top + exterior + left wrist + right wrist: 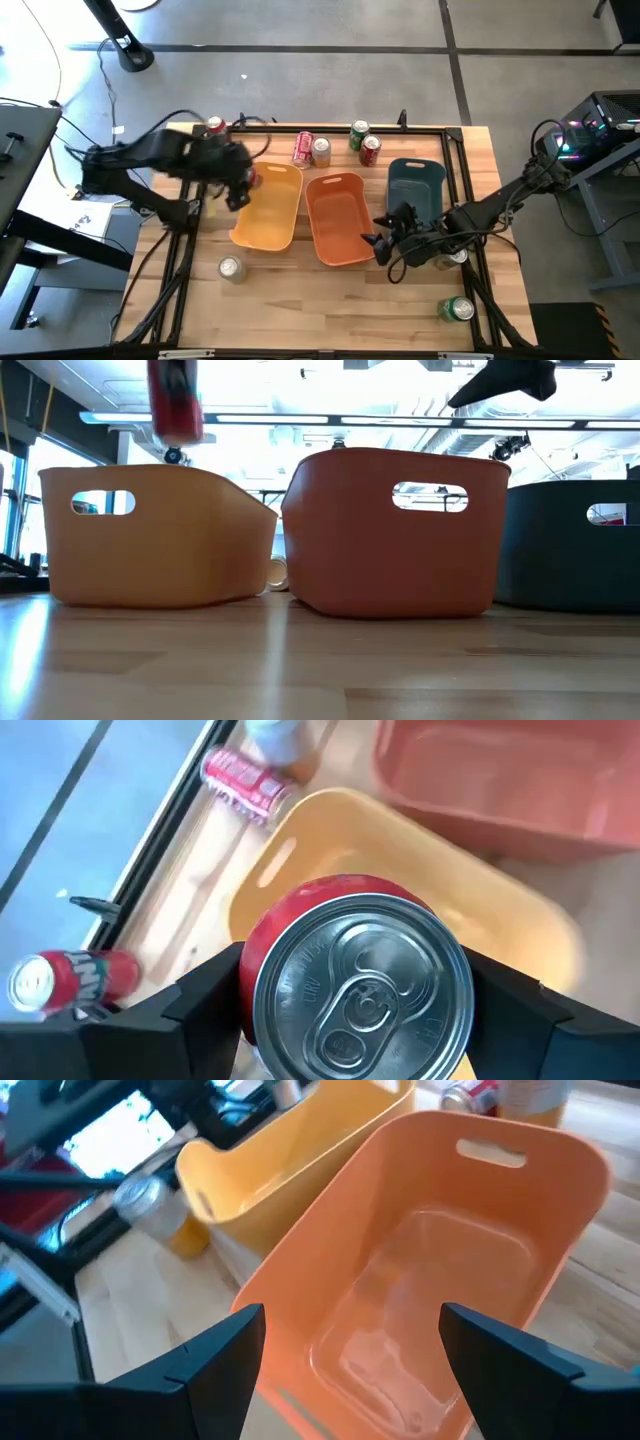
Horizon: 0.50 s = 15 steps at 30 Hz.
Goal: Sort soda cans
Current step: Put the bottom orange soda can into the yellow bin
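The left gripper (pixel 355 1020) has a red can (pixel 355 982) pinched between its two dark fingers, one on each side of the body, silver top facing the wrist camera. It hangs over the far-left corner of the yellow bin (pixel 272 215) — in the low view the can (pixel 175 400) shows as a red blur well above that bin's rim.

The right gripper (pixel 385 240) hovers over the right edge of the orange bin (pixel 335 215), jaws spread and empty; its wrist view looks straight down into the bare bin floor. The teal bin (pixel 417 182) sits just beside, to the right.

Other cans lie scattered:
- a red one at the table's far left edge (pixel 215 126)
- a pink one lying down and a silver one beside it, behind the yellow bin (pixel 303 148)
- a green and a red one behind the orange bin (pixel 358 134)
- a silver one in front of the yellow bin (pixel 231 268)
- a green one standing upright near the front right (pixel 457 308)

Handling, as I judge it: thin aluminium, smooth and a bit slippery, stiff enough if full but dents easily if empty — can't tell which. Best taken across the mid-body, as here, not by the rim. Lying cans may roll when nudged.
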Each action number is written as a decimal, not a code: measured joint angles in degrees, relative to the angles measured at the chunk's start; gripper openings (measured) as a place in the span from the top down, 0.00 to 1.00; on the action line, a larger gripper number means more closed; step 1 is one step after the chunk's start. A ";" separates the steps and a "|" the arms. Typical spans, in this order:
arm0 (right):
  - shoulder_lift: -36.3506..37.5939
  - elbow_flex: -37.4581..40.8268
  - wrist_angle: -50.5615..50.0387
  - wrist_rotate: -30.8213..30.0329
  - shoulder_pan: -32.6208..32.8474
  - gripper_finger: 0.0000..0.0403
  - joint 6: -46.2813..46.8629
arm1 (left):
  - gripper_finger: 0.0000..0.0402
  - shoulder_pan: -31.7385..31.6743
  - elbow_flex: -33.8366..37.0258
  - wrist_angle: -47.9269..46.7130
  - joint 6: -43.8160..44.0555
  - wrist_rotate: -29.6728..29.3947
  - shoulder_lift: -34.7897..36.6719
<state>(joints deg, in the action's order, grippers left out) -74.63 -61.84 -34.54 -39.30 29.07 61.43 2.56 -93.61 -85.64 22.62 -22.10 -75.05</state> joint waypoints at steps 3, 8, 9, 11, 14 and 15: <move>0.00 0.00 0.48 -0.34 -1.34 0.27 1.63 | 0.31 -6.49 8.54 10.50 -9.04 5.04 -0.02; 0.00 0.00 2.73 -2.32 -3.53 0.27 2.95 | 0.31 -15.54 23.17 23.90 -17.58 11.90 -0.75; 0.00 0.00 3.23 -2.93 -3.94 0.27 2.80 | 0.31 -17.27 25.48 25.10 -18.38 10.91 -1.08; 0.00 0.00 3.94 -4.19 -5.04 0.27 2.84 | 0.31 -20.27 29.01 28.80 -18.72 9.95 -1.16; 0.00 0.00 5.00 -4.57 -6.90 0.27 2.77 | 0.31 -23.52 32.48 32.74 -18.87 11.30 -0.76; 0.00 0.00 5.23 -4.57 -7.46 0.27 2.75 | 0.31 -24.34 33.34 32.92 -18.85 12.97 -0.81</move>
<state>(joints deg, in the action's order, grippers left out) -74.63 -61.84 -29.31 -43.88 21.62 64.18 -21.79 -60.28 -52.72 3.77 -9.13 -75.86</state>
